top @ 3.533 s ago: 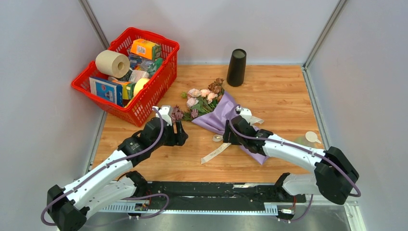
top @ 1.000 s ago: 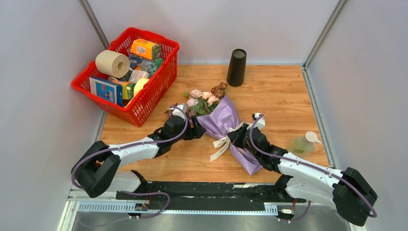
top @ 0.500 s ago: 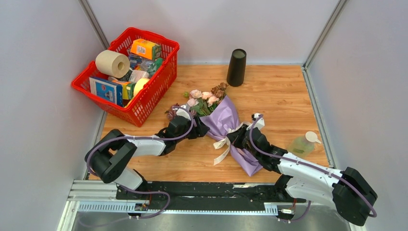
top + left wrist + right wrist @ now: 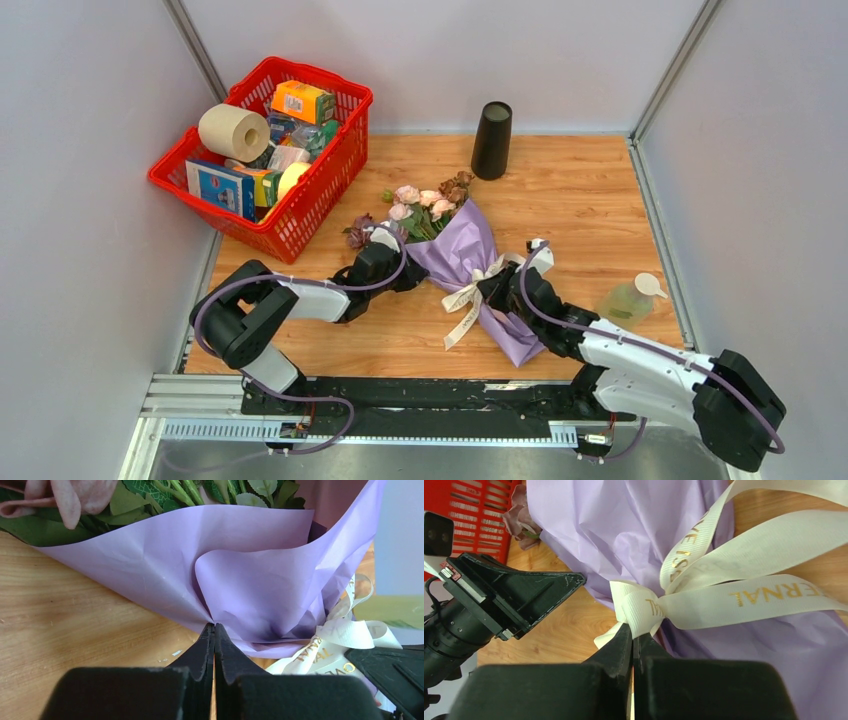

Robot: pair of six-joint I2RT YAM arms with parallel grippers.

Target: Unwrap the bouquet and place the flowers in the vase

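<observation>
The bouquet (image 4: pixel 462 252) lies on the wooden table, its lilac paper (image 4: pixel 250 580) tied with a cream ribbon (image 4: pixel 724 597). Pink and brown flowers (image 4: pixel 422 205) stick out of its far end. My left gripper (image 4: pixel 214 626) is shut on a pinched fold at the paper's left edge; from above it sits at the wrap's left side (image 4: pixel 412 272). My right gripper (image 4: pixel 636 636) is shut on the ribbon's knot, at the bouquet's narrow waist (image 4: pixel 492 290). The black vase (image 4: pixel 491 140) stands upright at the back, apart from both grippers.
A red basket (image 4: pixel 330 165) full of groceries stands at the back left. One mauve rose (image 4: pixel 358 230) sticks out of the bouquet beside the left gripper. A pale bottle (image 4: pixel 628 297) stands near the right wall. Grey walls enclose the table.
The left gripper came up to the wrap's left edge and closed on the paper. The right gripper closed on the ribbon's knot, and the bow shifted slightly.
</observation>
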